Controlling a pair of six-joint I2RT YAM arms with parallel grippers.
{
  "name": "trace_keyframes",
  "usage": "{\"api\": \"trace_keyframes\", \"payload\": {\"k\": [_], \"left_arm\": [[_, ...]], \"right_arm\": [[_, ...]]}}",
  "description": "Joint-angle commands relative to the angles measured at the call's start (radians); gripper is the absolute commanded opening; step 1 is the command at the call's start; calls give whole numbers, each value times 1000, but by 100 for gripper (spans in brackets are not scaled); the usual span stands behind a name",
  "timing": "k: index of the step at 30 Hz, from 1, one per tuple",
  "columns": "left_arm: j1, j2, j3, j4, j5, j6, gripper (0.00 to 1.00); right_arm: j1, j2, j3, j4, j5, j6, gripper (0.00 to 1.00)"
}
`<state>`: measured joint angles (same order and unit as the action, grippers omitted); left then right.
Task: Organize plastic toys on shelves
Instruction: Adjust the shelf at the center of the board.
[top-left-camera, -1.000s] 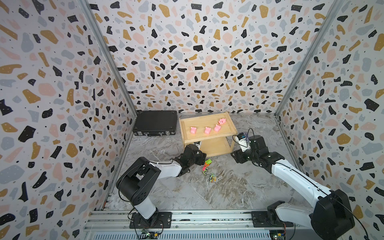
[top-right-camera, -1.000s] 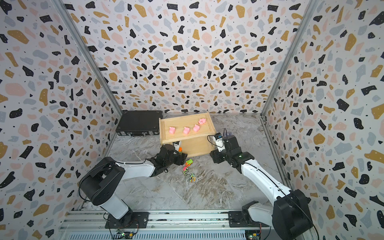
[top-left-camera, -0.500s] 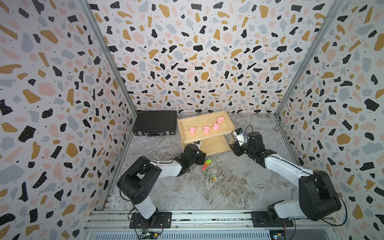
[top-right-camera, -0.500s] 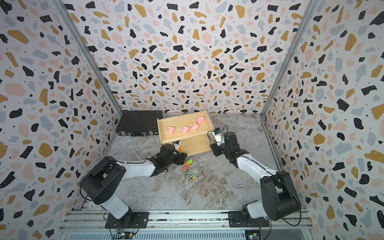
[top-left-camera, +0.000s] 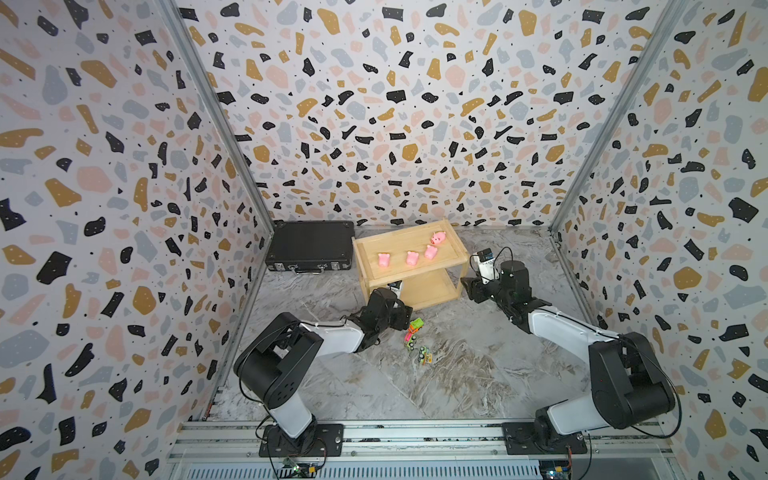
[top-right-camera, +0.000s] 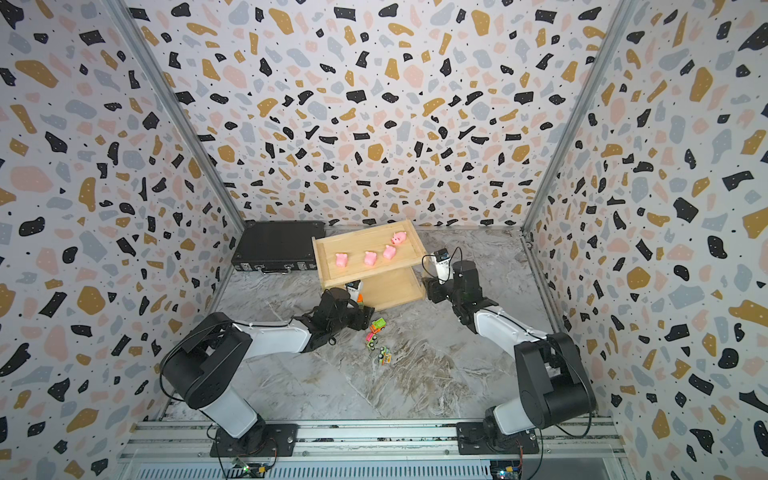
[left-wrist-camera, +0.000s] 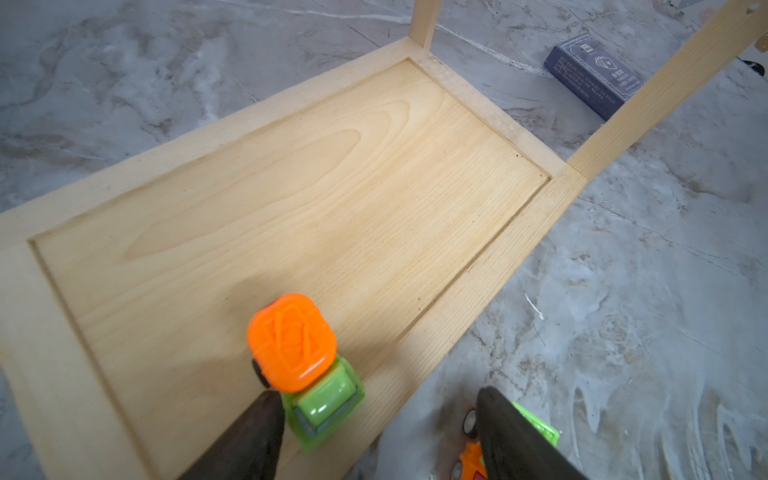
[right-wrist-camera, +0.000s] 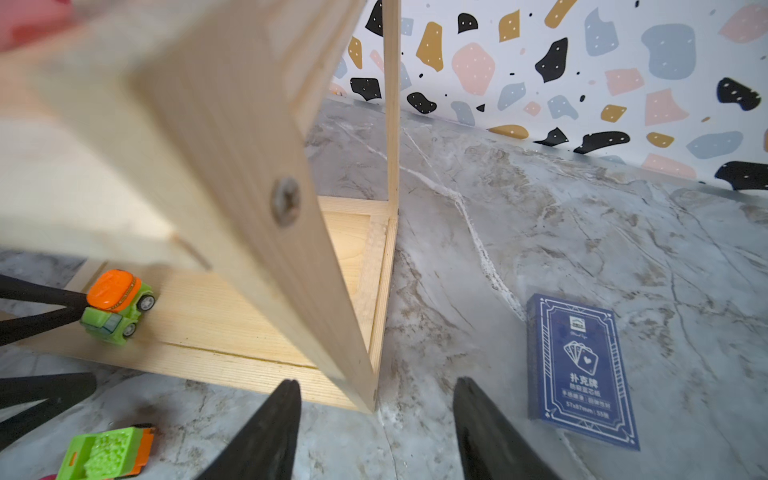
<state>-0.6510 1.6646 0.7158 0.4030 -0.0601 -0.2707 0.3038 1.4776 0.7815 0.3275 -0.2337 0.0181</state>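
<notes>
Left pincer (left-wrist-camera: 378, 397) is seen wide open at the near left corner of the shelves (top-left-camera: 386, 245), with nothing clamped. The orange-and-green vehicle (left-wrist-camera: 305, 365) is stood on the lower tier (left-wrist-camera: 291, 187), just inside its near rim, and is touched by only 1 finger (left-wrist-camera: 249, 436). Right pincer (right-wrist-camera: 376, 384) is likewise held open and empty, low over the counter (top-left-camera: 457, 374) at the right end of the shelves. The near right corner post (right-wrist-camera: 282, 270) is placed directly ahead of the gap between its jaws.

4 pink pigs (top-left-camera: 411, 258) are set on the upper tier (top-right-camera: 332, 245), 3 in a row and 1 farther right. 3 more vehicles (top-left-camera: 415, 325) are scattered on the counter just near of the shelves, to the right of the left pincer. A black case (top-left-camera: 309, 247) is laid just left of the shelves by the far wall. A blue card deck (right-wrist-camera: 579, 370) is laid flat to the right of the shelves.

In both top views the lower tier is largely covered by the upper tier, and the left pincer's fingers show to the right of its wrist. In the right wrist view the upper tier is blurred and fills much of the frame. In the left wrist view the counter vehicles are partly blocked by a finger and cut off at the edge.
</notes>
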Motion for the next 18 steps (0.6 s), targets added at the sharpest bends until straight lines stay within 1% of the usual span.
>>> {"api": "trace_keyframes", "payload": {"k": [1,5,7,8,9,10,12,16,17,18], "left_arm": [[-4,-40,37,41,1,35,77],[-3,-39,42,33,6,44,77],[-4,-37,45,32,11,46,77],[-4,-35,46,32,14,49,77],[-3,-35,48,30,17,49,77],[-3,-33,51,29,21,50,77],[-4,-32,58,21,30,53,77],[-4,-35,69,11,40,56,78],[-4,-35,69,11,42,56,78],[-4,-39,71,9,47,56,79]], "right_arm": [[-3,35,60,43,-66,-11,60],[-5,76,83,92,-107,-13,57],[-5,93,92,105,-122,-11,54],[-5,101,93,119,-127,-7,50],[-5,109,93,136,-127,-2,46],[-5,116,91,152,-131,9,39],[-5,130,88,191,-141,26,22],[-5,142,69,244,-119,67,4],[-5,141,62,248,-106,74,1],[-3,137,55,256,-92,82,0]]}}
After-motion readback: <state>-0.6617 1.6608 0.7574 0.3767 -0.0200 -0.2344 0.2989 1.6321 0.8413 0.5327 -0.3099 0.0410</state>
